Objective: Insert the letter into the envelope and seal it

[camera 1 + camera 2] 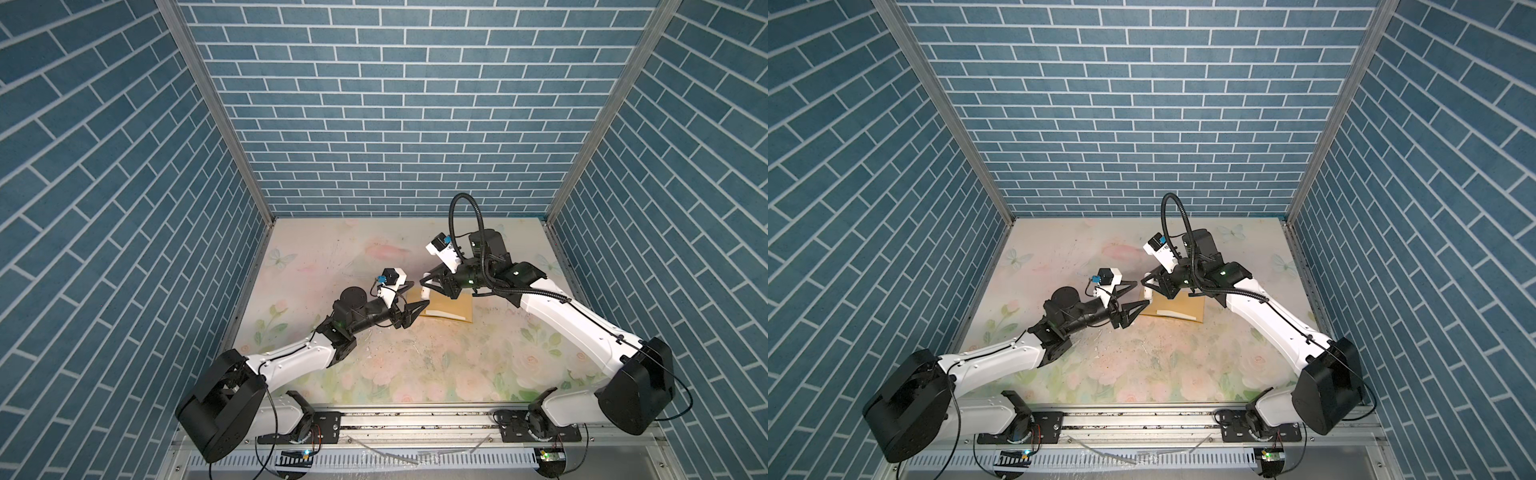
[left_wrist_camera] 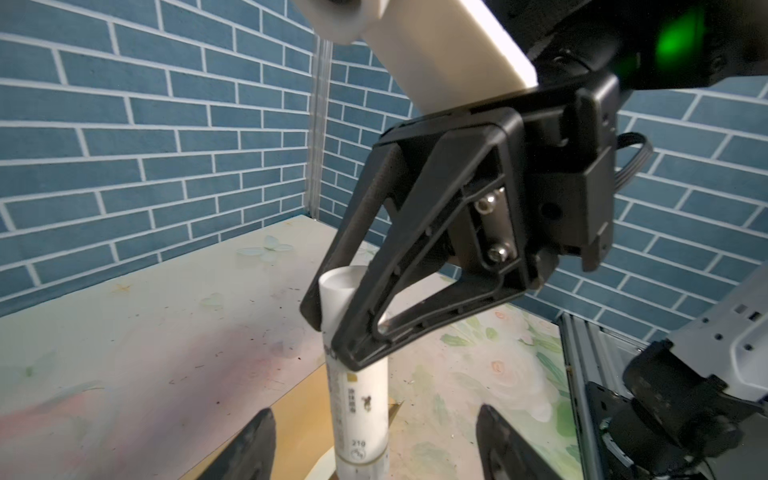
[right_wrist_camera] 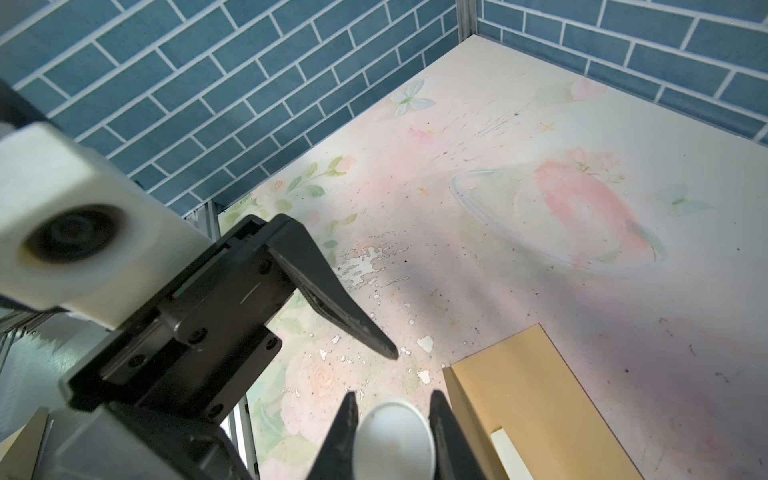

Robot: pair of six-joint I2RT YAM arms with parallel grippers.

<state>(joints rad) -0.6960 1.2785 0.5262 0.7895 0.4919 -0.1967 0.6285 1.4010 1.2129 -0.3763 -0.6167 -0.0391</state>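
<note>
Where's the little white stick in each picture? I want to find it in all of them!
Top views: white stick stands upright mid-table, at the yellow envelope's left end.
Left wrist view: bottom centre, pinched by the right end effector.
Right wrist view: bottom edge, only its round top showing.
Shared landmark: the envelope beside it.

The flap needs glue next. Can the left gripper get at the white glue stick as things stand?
Probably yes: the left gripper is open with the glue stick between its fingers, though the right gripper already clamps the stick's top.
</note>
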